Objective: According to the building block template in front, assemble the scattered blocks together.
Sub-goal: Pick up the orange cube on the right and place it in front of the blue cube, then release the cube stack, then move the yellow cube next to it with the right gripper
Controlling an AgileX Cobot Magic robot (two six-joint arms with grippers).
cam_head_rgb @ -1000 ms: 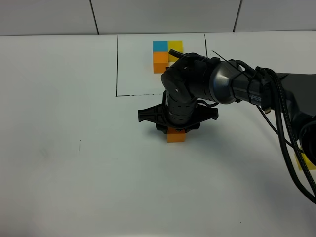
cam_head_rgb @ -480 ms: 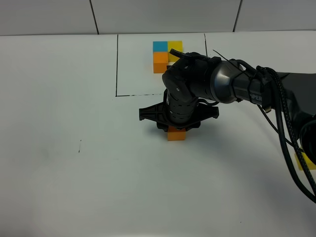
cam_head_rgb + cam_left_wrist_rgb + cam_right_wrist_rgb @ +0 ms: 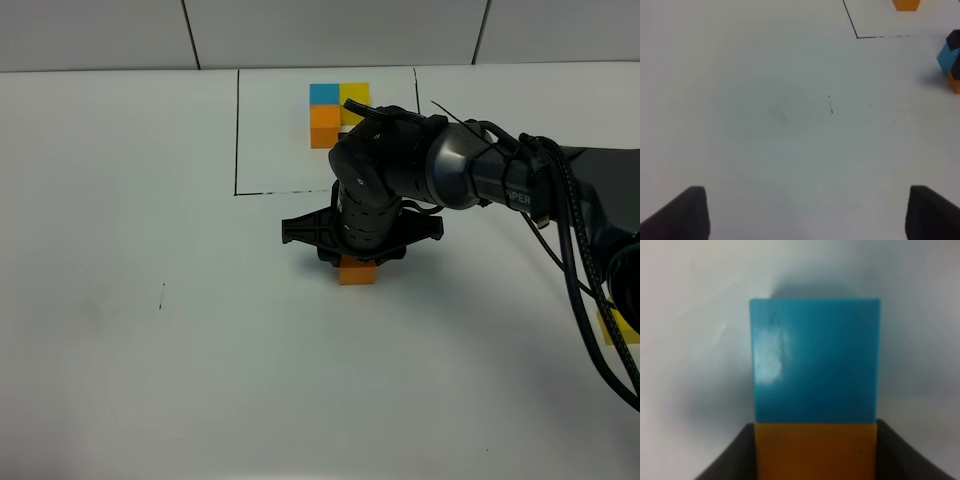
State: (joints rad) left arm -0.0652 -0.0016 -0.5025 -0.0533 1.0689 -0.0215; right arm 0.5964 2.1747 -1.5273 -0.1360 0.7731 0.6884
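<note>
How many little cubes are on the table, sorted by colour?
Blue: 2 - framed blue cube, loose blue cube
Orange: 2 - framed orange cube, loose orange cube
Yellow: 2 - framed yellow cube, loose yellow cube
Total: 6

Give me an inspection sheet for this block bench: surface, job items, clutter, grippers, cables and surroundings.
Surface: white table, with one small dark mark.
Job's things: template of blue, yellow and orange cubes inside the black drawn frame; loose orange block touching the loose blue block; loose yellow block apart, at the right edge.
Clutter: nothing seen.
Grippers: right gripper has its jaws against both sides of the orange block; left gripper is open over bare table.
Cables: black cables run along the right arm and cross in front of the yellow block.
Surroundings: pale panelled wall behind the table.
</note>
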